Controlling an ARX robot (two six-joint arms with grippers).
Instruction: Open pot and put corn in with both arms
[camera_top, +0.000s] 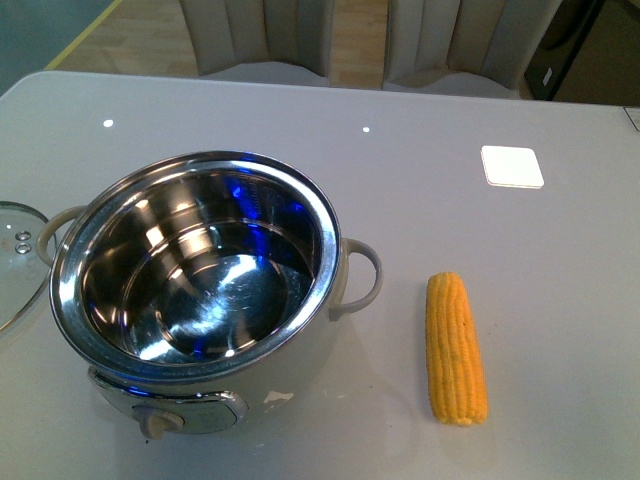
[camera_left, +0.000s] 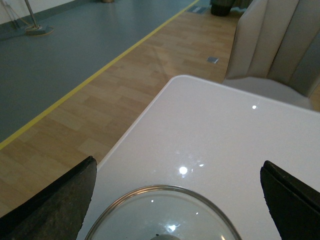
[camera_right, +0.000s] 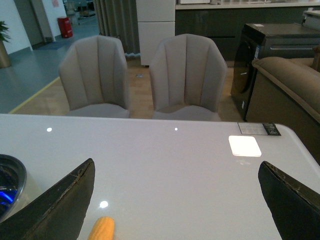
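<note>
The pot stands uncovered on the white table, its shiny steel bowl holding nothing. Its glass lid lies flat on the table to the pot's left. The corn lies to the right of the pot, lengthwise toward me. Neither arm shows in the front view. In the left wrist view my left gripper is open above the lid, nothing between its fingers. In the right wrist view my right gripper is open, with one tip of the corn beside its finger.
A white square reflection lies at the table's back right. Two grey chairs stand behind the far edge. The table's left corner and edge drop to a wooden floor. The pot's rim shows beside the right gripper.
</note>
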